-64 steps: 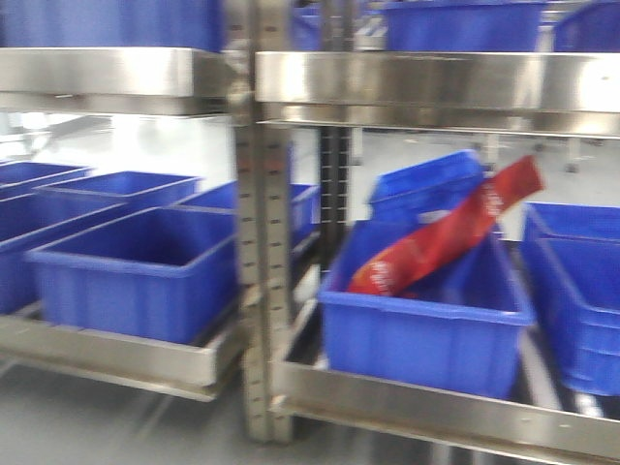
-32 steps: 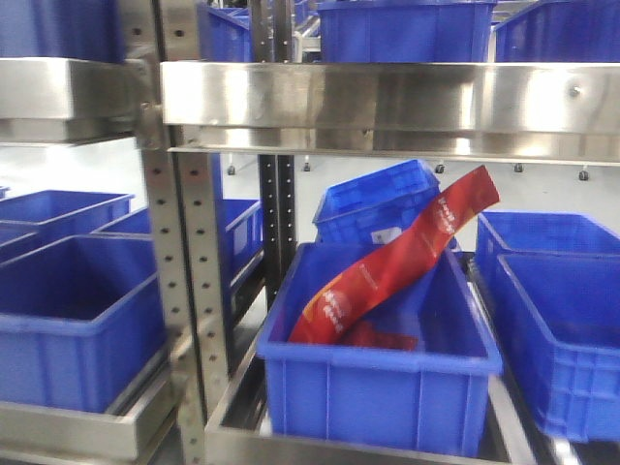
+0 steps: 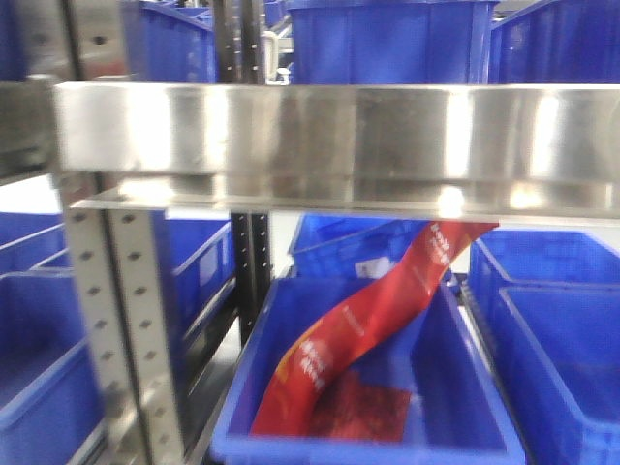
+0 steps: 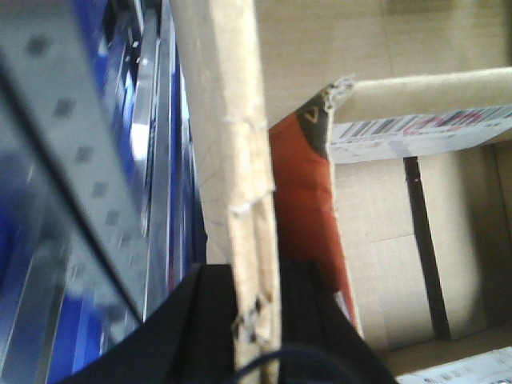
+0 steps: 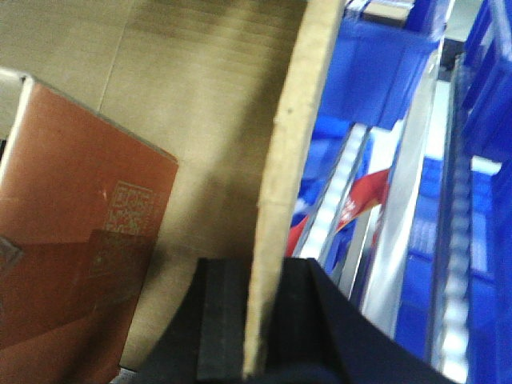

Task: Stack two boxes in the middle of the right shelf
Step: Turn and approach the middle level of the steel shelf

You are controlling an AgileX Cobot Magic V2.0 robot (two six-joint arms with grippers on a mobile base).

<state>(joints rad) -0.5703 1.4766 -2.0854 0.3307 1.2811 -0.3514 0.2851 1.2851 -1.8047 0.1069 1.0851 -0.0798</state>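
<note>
The shelf (image 3: 339, 145) fills the front view with its broad mirror-like steel lip; no box and no gripper show there. In the left wrist view my left gripper (image 4: 254, 320) is shut on the upright wall of a brown cardboard box (image 4: 232, 120), one black finger on each side. Inside lie a red-orange pack (image 4: 300, 200) and a smaller carton with a barcode label (image 4: 416, 128). My right gripper (image 5: 260, 320) is likewise shut on a thin cardboard box wall (image 5: 292, 160), with a red-brown pack (image 5: 72, 240) inside that box.
Blue plastic bins (image 3: 387, 39) stand on the shelf above the lip. Below it a blue bin (image 3: 455, 387) holds a long red bag (image 3: 358, 339). A perforated steel upright (image 3: 121, 329) stands at left. Steel rails (image 5: 408, 208) and blue bins run beside the right gripper.
The front view has closed in on the right rack. The steel lip has grown and dropped lower in the frame, and the upright has slid left.
</note>
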